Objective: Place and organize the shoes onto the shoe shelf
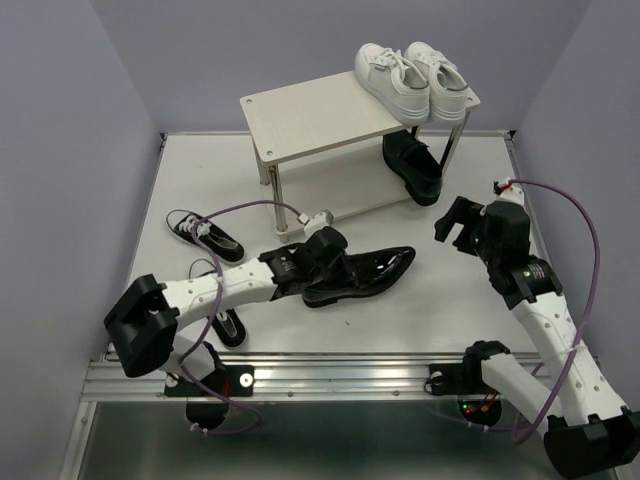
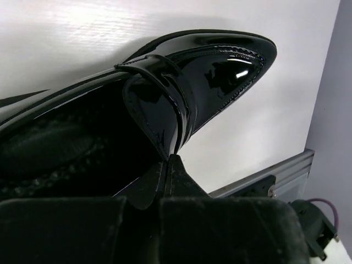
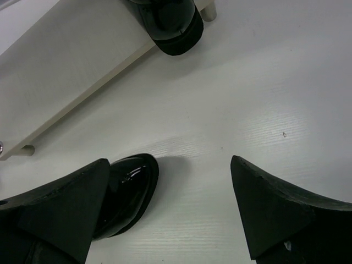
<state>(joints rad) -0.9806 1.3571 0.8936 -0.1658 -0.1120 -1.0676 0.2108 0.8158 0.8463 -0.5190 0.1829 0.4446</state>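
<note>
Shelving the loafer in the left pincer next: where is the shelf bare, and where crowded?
Bare: the top board left of the white sneakers, the lower board left of the shelved loafer. Crowded: both boards' right ends, and the table on its left side by the canvas sneakers.

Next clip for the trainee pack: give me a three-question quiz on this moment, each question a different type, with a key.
1. True or false: the white sneakers stand on the top board of the shoe shelf.
2. Multiple choice: the left gripper is A) open in the air, B) shut on the loose loafer, C) shut on a canvas sneaker.
3. Fill in: the second loafer sits on the shelf's ____ board.
Key: 1 true; 2 B; 3 lower.
</note>
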